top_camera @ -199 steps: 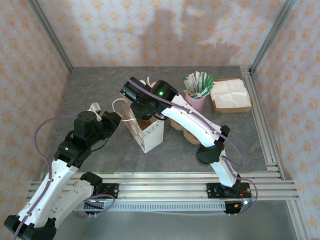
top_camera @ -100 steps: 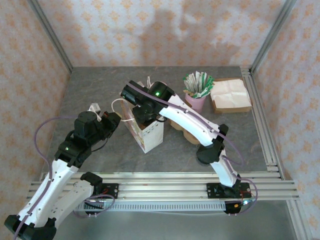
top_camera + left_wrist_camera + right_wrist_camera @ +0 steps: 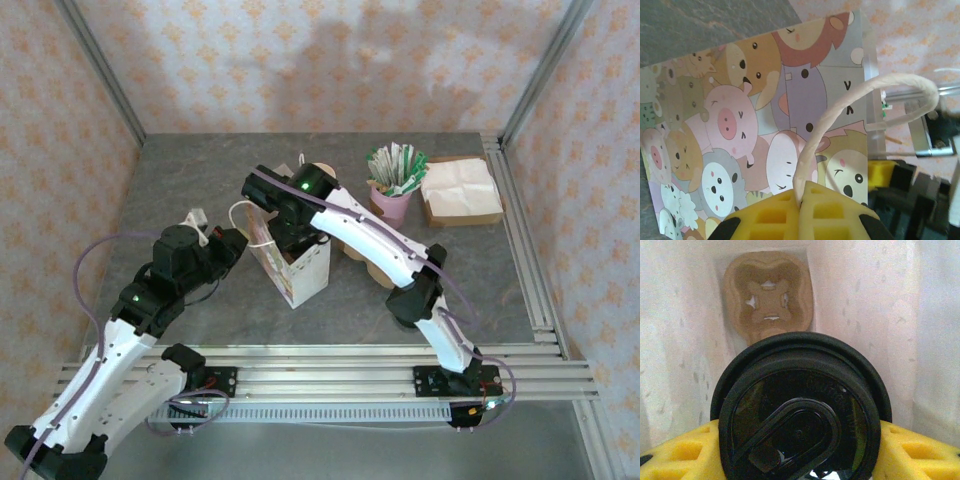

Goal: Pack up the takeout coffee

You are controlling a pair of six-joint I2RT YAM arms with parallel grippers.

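— Takeout coffee point(image 3: 800, 415): where was it found?
— Inside the paper bag point(image 3: 855, 315), above a cardboard cup carrier point(image 3: 769, 297) lying on the bag's floor, gripped at its sides by the right gripper point(image 3: 800, 460).
— And the left gripper point(image 3: 802, 215)?
— Clamped on the bag's twisted paper handle point(image 3: 840, 115), at the bag's left side.

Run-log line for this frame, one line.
left tool: shut on white twisted-paper handle of cartoon-animal paper bag | right tool: gripping black-lidded takeout coffee cup inside bag, above brown pulp cup carrier
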